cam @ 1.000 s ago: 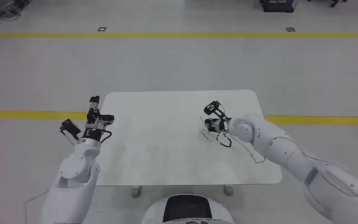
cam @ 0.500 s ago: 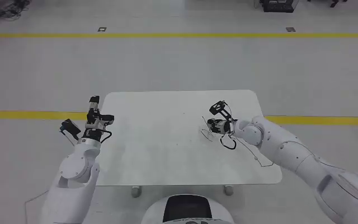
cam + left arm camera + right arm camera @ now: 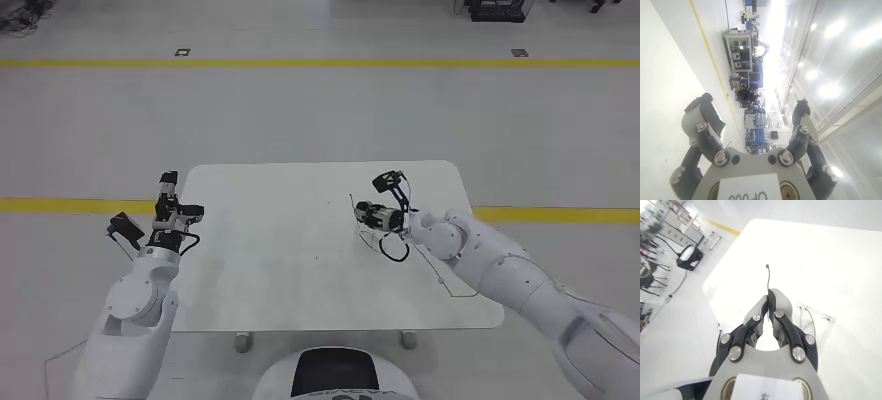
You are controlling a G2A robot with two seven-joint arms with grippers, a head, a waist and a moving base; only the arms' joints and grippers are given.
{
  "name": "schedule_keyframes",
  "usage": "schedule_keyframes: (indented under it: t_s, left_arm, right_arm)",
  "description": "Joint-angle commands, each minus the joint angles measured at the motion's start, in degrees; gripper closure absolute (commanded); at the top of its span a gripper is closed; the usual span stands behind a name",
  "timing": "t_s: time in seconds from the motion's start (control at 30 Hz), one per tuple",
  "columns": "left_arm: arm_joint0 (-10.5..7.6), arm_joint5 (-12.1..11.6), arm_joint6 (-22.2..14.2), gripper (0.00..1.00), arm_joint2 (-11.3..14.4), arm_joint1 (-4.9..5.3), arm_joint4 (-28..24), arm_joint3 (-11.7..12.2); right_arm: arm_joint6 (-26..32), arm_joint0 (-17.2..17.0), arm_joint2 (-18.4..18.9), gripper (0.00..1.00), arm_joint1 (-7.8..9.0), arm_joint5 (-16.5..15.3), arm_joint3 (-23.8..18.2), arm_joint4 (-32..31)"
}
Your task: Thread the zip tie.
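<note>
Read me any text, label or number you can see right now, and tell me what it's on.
Left label, behind the left claw: print upside down, cut off by the picture's edge; not readable whole.
Right label, behind the right claw: only a sliver of print; unreadable.
Background sign, left wrist view: one character, too small to trust.
The zip tie and the table: no print.

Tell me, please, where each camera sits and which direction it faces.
Top: above the arms, looking down at the table; both arms show, left end effector at its edge, right end effector over it.
Left wrist: on the left wrist, facing the hall; its open fingers show.
Right wrist: on the right wrist, facing the table; its fingers pinch the zip tie.
Shared: top and right wrist both show the table.
</note>
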Motion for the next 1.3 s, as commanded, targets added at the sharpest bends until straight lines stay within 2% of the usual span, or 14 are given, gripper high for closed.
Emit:
schedule_keyframes:
  t_s: [0.0, 0.17, 0.27, 0.53, 0.57, 0.83, 1.1, 1.27]
  left_arm:
    - [0.00, 0.0, 0.0, 0.00, 0.0, 0.00, 0.0, 0.0]
    - [0.00, 0.0, 0.0, 0.00, 0.0, 0.00, 0.0, 0.0]
    - [0.00, 0.0, 0.0, 0.00, 0.0, 0.00, 0.0, 0.0]
    - [0.00, 0.0, 0.0, 0.00, 0.0, 0.00, 0.0, 0.0]
    - [0.00, 0.0, 0.0, 0.00, 0.0, 0.00, 0.0, 0.0]
    - [0.00, 0.0, 0.0, 0.00, 0.0, 0.00, 0.0, 0.0]
    - [0.00, 0.0, 0.0, 0.00, 0.0, 0.00, 0.0, 0.0]
    - [0.00, 0.0, 0.0, 0.00, 0.0, 0.00, 0.0, 0.0]
  right_arm:
    - [0.8, 0.3, 0.4, 1.00, -0.53, 0.0, -0.1, 2.3]
    - [4.1, 1.2, 1.8, 1.00, -2.02, 0.0, 0.8, 9.2]
    - [8.6, 1.3, 3.4, 1.00, -3.15, 0.0, 1.9, 16.0]
    - [8.6, 1.3, 3.4, 1.00, -3.15, 0.0, 1.9, 16.0]
    - [8.9, 0.5, 3.6, 1.00, -3.25, 0.0, 1.1, 17.5]
    - [18.8, -2.9, 10.6, 1.00, -4.01, 0.0, 0.0, 27.7]
    - [29.3, -6.6, 19.6, 1.00, -6.45, 0.0, 1.4, 34.5]
    - [29.3, -6.6, 19.6, 1.00, -6.45, 0.0, 1.4, 34.5]
